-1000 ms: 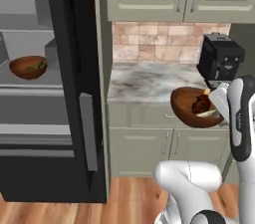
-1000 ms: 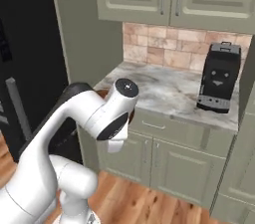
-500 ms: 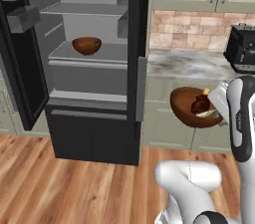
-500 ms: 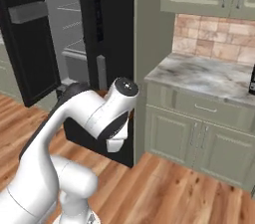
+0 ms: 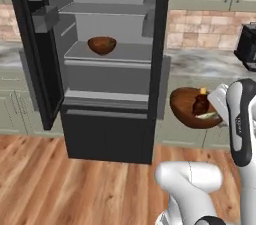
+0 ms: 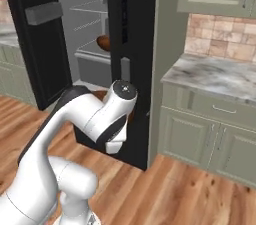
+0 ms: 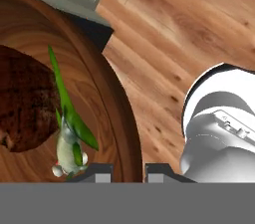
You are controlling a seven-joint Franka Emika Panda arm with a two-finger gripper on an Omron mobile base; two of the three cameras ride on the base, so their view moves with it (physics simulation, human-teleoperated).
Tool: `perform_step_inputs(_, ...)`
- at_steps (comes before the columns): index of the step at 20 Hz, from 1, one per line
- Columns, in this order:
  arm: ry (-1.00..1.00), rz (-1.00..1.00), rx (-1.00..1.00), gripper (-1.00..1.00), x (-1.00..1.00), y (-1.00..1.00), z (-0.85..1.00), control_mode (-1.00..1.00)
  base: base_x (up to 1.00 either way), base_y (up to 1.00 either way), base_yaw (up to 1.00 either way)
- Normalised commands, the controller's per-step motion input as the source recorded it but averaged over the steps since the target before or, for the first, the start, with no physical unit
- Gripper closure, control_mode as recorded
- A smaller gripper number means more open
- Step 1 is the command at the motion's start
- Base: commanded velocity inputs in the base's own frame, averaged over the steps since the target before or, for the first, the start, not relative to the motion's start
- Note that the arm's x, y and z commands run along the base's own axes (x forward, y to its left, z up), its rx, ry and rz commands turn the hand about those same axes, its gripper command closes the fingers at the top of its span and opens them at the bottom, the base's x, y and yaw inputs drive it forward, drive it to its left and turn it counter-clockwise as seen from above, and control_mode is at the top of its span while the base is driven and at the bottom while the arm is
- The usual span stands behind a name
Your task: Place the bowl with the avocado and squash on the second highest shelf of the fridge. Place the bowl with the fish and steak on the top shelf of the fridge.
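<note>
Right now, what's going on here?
The arm holds a wooden bowl by its rim, gripper shut on it, in front of the open fridge. The bowl carries the steak and the fish. A second bowl already sits on a fridge shelf, with another shelf above it bare. The carried bowl is not yet inside the fridge; it hangs to the right of it, level with the counter.

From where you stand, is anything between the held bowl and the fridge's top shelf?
Yes, the fridge's open right door. The top shelf is bare; the other bowl sits a shelf lower, left of the held bowl.
</note>
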Motion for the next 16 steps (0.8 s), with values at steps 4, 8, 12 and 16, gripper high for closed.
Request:
perform_step_inputs(4,0.00,0.00,0.00,1.00,0.00,0.00,0.00,1.00,0.95,1.00,-0.11)
perform_step_inputs(8,0.00,0.00,0.00,1.00,0.00,0.00,0.00,1.00,0.75,1.00,-0.30)
perform_step_inputs(12,0.00,0.00,0.00,1.00,0.00,0.00,0.00,1.00,0.80,1.00,-0.42)
perform_step_inputs(16,0.00,0.00,0.00,1.00,0.00,0.00,0.00,1.00,0.78,0.70,-0.22)
